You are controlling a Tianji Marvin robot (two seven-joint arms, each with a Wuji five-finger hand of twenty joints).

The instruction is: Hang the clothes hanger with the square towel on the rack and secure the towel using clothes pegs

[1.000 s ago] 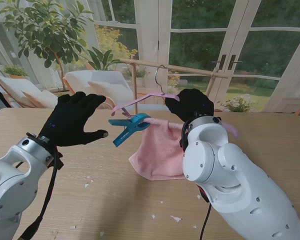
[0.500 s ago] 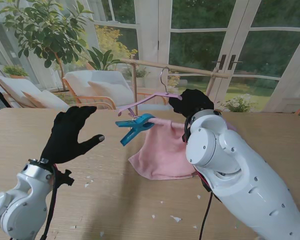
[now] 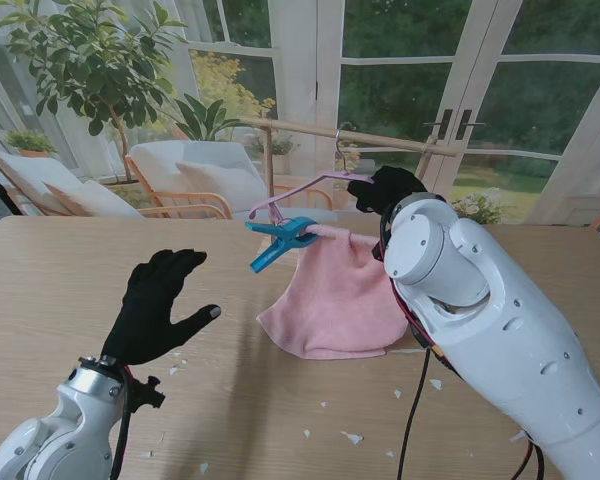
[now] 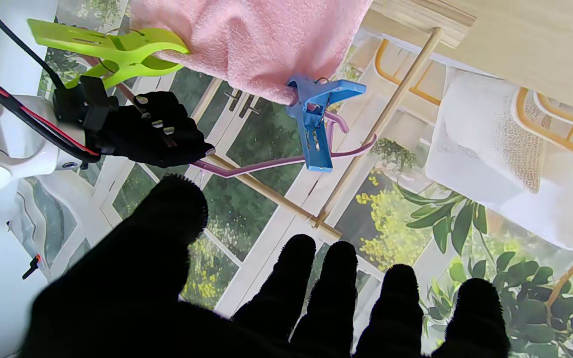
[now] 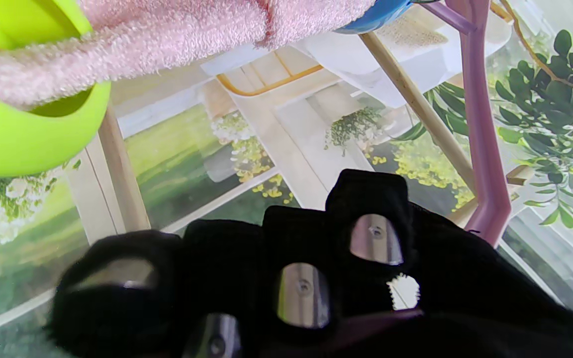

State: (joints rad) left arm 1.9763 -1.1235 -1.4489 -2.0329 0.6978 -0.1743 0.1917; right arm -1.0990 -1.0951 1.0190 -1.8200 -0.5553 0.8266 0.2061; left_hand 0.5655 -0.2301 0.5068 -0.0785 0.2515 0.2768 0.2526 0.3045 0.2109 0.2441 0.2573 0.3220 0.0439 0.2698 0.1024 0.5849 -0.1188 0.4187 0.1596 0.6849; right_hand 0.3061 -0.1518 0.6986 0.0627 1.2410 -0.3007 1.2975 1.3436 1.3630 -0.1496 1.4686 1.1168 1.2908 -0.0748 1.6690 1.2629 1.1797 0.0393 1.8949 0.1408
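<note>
My right hand (image 3: 392,189) is shut on the pink clothes hanger (image 3: 302,189), holding it up close to the wooden rack (image 3: 350,136). The hanger's metal hook (image 3: 342,136) is at the rail's height; I cannot tell if it rests on the rail. A pink square towel (image 3: 332,300) hangs from the hanger, its lower part lying on the table. A blue peg (image 3: 280,240) clamps the towel's left end and a green peg (image 4: 112,47) clamps the other end. My left hand (image 3: 160,305) hovers open over the table, apart from the towel.
The wooden table (image 3: 100,260) carries small white scraps (image 3: 351,437) near me. Behind the rack stand wicker chairs with white cushions (image 3: 185,170), a potted tree (image 3: 90,60) and glass doors.
My right hand has moved the hanger with the towel slightly down and away from me, toward the rail. My left hand has pulled back toward me and lower, away from the blue peg.
</note>
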